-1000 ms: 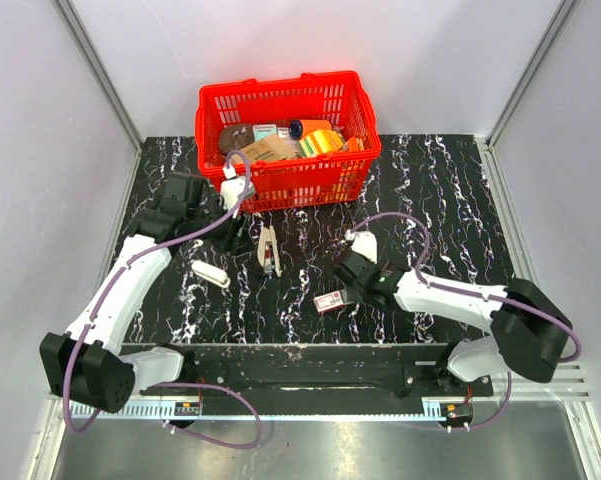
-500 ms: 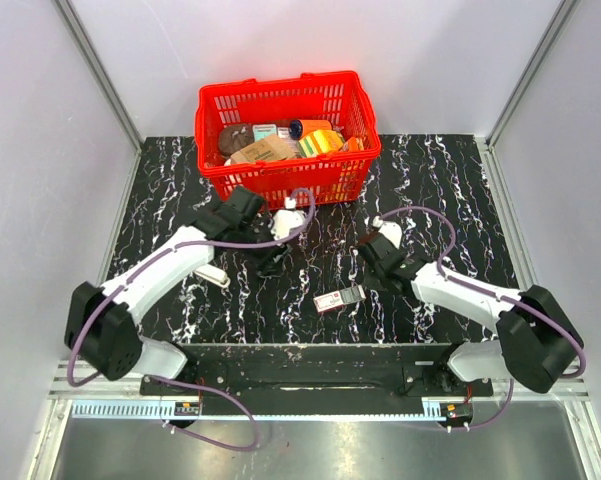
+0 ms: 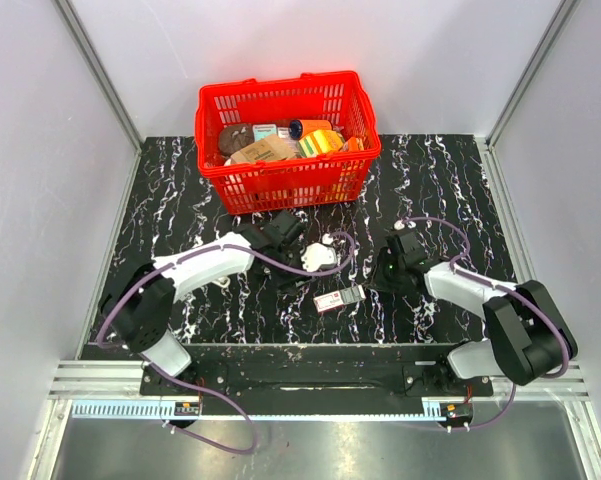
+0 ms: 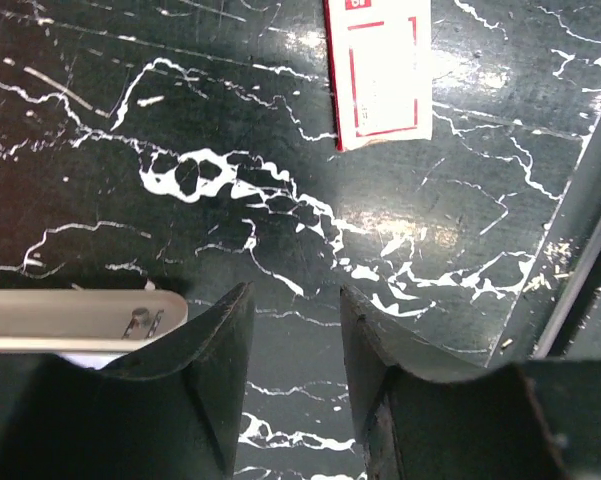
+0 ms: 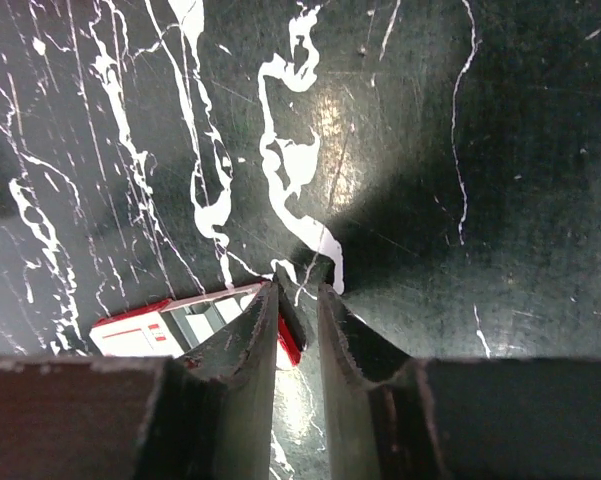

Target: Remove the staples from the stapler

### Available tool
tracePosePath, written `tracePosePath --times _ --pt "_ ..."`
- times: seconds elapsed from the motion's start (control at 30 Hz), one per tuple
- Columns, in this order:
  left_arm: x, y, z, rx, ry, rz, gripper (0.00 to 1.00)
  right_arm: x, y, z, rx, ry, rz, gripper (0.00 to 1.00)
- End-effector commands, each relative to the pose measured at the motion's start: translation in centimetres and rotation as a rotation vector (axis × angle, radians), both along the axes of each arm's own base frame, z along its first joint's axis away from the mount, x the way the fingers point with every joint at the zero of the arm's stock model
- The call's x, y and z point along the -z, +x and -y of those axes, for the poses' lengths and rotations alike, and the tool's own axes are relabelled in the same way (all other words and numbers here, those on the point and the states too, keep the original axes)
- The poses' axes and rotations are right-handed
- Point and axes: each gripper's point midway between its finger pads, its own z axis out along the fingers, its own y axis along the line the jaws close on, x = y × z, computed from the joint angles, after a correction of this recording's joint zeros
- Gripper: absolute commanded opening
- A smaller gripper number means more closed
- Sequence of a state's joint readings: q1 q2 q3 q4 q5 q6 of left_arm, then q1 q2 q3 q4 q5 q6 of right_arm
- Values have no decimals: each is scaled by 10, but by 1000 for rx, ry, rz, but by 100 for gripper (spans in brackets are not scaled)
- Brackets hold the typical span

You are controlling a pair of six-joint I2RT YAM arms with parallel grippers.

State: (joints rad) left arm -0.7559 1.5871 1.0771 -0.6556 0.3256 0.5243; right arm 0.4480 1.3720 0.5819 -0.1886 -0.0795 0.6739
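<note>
Just outside the left fingers, on their left-hand side, sits the cream stapler, with a bit of metal showing near its end. Those fingers stand parted, and only the dark worktop shows between them. A red-and-white box lies ahead. The right fingers are nearly together, with the box's end beneath them. They do not grip anything.

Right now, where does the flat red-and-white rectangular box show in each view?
Top external: flat red-and-white rectangular box just below and right of picture centre.
Left wrist: box at top edge, right of centre.
Right wrist: box at lower left.
Shared landmark: black white-veined marble tabletop.
</note>
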Motion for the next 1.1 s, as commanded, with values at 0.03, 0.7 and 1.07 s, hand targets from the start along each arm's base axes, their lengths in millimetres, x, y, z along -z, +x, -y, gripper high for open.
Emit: tracePosePath --times 0.03,0.7,1.07 --pt "15 11 14 61 30 88 44 -6 7 -15 -19 156 -3 27" --pt "45 0 45 135 58 102 46 4 -10 -7 12 228 -45 24" --pt "51 -1 51 157 69 115 46 -4 -18 1 39 243 -36 28"
